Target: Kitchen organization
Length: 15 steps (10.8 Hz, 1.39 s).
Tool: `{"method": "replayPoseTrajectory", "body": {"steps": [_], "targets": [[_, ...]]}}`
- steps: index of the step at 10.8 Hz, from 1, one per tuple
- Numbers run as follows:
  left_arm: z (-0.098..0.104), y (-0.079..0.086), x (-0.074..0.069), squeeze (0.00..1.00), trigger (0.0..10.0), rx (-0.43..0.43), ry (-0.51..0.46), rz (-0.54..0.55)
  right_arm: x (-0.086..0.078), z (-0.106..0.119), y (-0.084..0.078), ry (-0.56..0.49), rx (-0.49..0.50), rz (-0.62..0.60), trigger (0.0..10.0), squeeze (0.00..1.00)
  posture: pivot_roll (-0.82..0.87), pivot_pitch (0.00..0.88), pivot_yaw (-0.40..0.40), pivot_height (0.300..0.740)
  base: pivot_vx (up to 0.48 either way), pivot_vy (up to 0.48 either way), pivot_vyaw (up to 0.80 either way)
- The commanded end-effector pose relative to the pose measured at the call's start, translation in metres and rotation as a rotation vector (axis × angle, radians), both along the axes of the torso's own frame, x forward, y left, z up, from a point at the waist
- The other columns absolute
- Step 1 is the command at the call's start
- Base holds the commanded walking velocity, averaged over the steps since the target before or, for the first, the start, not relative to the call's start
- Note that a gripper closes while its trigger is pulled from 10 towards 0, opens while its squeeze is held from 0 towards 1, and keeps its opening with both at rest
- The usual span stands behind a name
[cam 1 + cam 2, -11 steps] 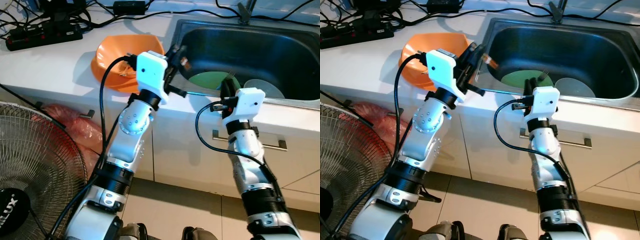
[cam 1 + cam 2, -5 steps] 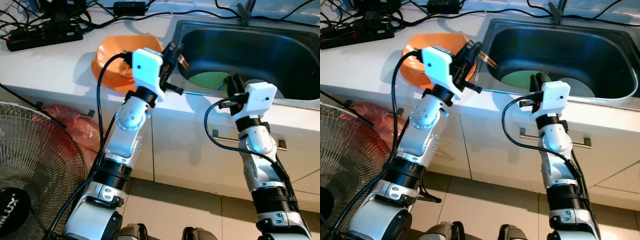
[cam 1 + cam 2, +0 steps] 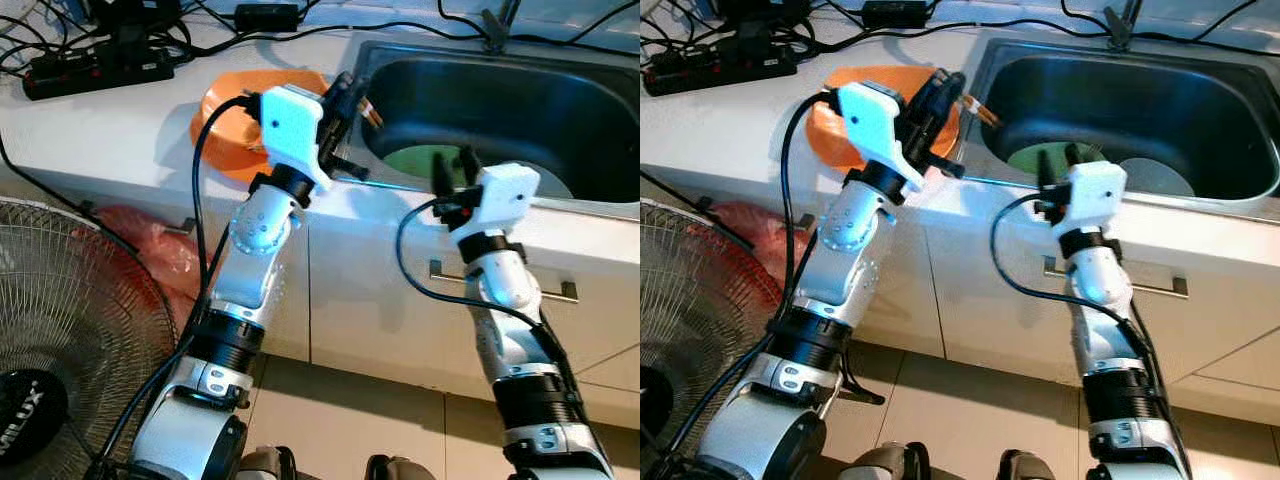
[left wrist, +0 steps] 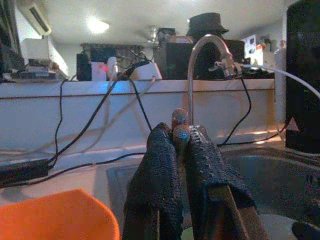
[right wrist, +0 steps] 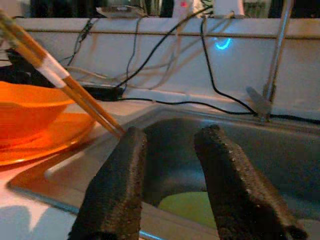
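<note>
Two arms: both are raised at the front edge of the counter [image 3: 120, 130], one on each side of the near left corner of the sink.
Sink [image 3: 600, 100]: a steel basin, at 1 o'clock in the head views; a green plate [image 3: 415, 160] lies on its floor, and a grey plate [image 3: 1160, 178] lies beside it towards 3 o'clock.
Orange bowl [image 3: 225, 125]: it stands on the counter at 11 o'clock, just beside the left rim of the sink.
Left gripper [image 4: 176, 137]: its jaws are closed on a pair of chopsticks [image 3: 975, 108]; it is between the orange bowl and the sink, and the tips of the sticks point over the sink rim.
Right gripper [image 5: 170, 150]: its jaws are apart and hold nothing; it hovers at the front rim of the sink, above the green plate.
Step in hand: the chopsticks are in the left gripper's hold beside the sink; whether they are being carried out of the sink, carried into it or just held there, the pictures cannot tell me.
Next move: probably the left arm must bring the sticks to their place and release them low, so they do not roll; the right gripper, already parted, may go down for the green plate, and a thin flat rim needs a careful angle.
</note>
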State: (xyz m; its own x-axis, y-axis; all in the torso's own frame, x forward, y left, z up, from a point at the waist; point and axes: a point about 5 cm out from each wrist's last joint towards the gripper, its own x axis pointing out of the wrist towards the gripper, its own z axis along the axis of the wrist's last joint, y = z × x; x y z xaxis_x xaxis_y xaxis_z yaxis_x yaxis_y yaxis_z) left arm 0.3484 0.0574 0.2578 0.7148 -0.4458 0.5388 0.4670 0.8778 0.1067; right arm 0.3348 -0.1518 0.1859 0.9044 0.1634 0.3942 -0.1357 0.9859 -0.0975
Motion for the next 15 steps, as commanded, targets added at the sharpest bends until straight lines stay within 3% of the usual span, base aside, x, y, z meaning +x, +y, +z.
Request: {"method": "replayPoseTrajectory", "body": {"steps": [1,3,4,5,7,15], "targets": [[0.005,0.000,0.000,0.00,10.0,-0.007,-0.017,-0.010,0.000,0.004,0.003,-0.014,-0.011,0.014,10.0,1.00,-0.01,0.122,0.043,0.740,0.000,0.000,0.00],[0.009,-0.001,0.000,0.00,10.0,-0.026,-0.026,-0.025,-0.001,0.007,0.012,-0.025,-0.007,0.051,10.0,1.00,-0.01,0.125,0.045,0.740,0.000,0.000,0.00],[0.011,-0.004,-0.002,0.00,10.0,-0.032,-0.037,-0.040,-0.001,0.007,0.013,-0.026,-0.007,0.056,10.0,0.79,-0.01,0.125,0.044,0.740,0.000,0.000,0.00],[0.013,-0.004,-0.002,0.00,10.0,-0.038,-0.043,-0.046,-0.002,0.008,0.016,-0.030,-0.008,0.068,10.0,0.00,-0.01,0.126,0.046,0.740,0.000,0.000,0.00],[0.016,-0.005,-0.003,0.00,10.0,-0.067,-0.042,-0.068,-0.002,0.009,0.022,-0.036,-0.006,0.088,10.0,0.00,-0.01,0.127,0.049,0.740,0.000,0.000,0.00],[0.009,-0.051,-0.025,0.00,10.0,-0.056,-0.017,-0.306,-0.003,0.012,0.033,-0.046,0.012,0.131,10.0,0.00,-0.01,0.126,0.055,0.740,0.000,0.000,0.00]]}}
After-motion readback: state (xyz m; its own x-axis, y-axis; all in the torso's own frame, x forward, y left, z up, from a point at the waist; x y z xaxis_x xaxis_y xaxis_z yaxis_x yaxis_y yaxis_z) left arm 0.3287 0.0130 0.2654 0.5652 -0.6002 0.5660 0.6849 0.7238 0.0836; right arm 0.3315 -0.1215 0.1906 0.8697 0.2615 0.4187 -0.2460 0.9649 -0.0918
